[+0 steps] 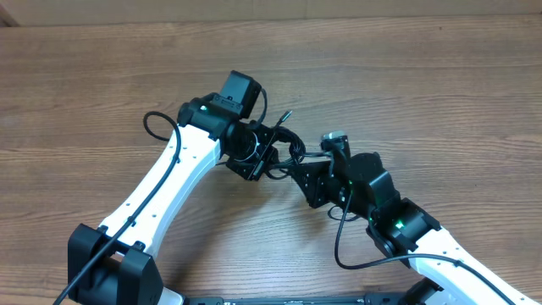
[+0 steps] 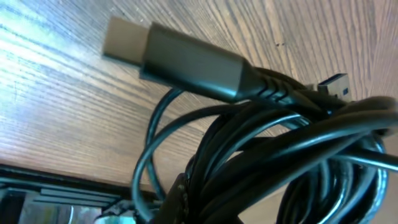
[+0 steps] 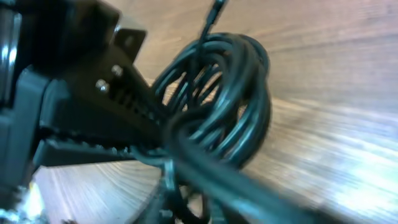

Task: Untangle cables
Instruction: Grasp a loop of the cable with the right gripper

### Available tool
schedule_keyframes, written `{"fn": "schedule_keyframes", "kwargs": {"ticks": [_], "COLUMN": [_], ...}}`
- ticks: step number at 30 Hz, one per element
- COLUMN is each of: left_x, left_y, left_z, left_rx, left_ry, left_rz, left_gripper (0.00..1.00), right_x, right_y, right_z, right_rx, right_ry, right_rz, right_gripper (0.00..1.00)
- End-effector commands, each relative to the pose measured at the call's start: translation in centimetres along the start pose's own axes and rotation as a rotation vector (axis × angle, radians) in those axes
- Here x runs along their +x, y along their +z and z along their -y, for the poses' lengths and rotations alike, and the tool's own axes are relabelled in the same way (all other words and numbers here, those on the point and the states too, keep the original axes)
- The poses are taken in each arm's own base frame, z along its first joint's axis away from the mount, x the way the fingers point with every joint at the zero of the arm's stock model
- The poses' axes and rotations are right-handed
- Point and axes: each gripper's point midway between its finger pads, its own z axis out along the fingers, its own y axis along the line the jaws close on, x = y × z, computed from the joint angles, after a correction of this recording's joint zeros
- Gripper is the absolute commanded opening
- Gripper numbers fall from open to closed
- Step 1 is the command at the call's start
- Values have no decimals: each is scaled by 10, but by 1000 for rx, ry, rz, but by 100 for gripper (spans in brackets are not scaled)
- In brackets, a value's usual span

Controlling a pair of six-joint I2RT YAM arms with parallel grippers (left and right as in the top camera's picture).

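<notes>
Right up against your left wrist camera lies a dark plug with a pale metal tip, pointing up and to the left over the wood grain. Just behind it the cables bunch into a tight black coil of many overlapping loops, and a second, smaller plug pokes out above the coil.

From overhead, your two arms meet near the middle of the wooden table, and the coil sits right between them. One loose end sticks up and away from the arms.

Your left gripper is fully closed and has hold of the coil at its left side; in the right wrist view its dark fingers press into the loops.

Your right gripper is squeezed down too, its tip right at the coil's other side. In its own camera a thick, blurred strand runs from the coil straight toward the lens, but you cannot tell whether that strand is actually pinched between the fingers
</notes>
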Motion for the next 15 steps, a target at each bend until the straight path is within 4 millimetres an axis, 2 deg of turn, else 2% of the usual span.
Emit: {"fn": "schedule_keyframes", "kwargs": {"ticks": [1, 3, 6, 11, 15], "left_x": [7, 5, -9, -44, -59], "left_y": [-3, -4, -6, -16, -23], "left_z": [4, 4, 4, 2, 0], "left_rx": [13, 18, 17, 14, 26], "left_ry": [84, 110, 148, 132, 113], "left_rz": [-36, -32, 24, 129, 146], "left_gripper": [4, 4, 4, 4, 4], "right_x": [-13, -10, 3, 42, 73], "right_y": [0, 0, -1, -7, -17], "right_z": [3, 5, 14, 35, 46], "right_rx": [33, 42, 76, 166, 219], "right_ry": [3, 7, 22, 65, 102], "right_rz": [44, 31, -23, -179, -307], "right_gripper": [4, 4, 4, 4, 4]}}
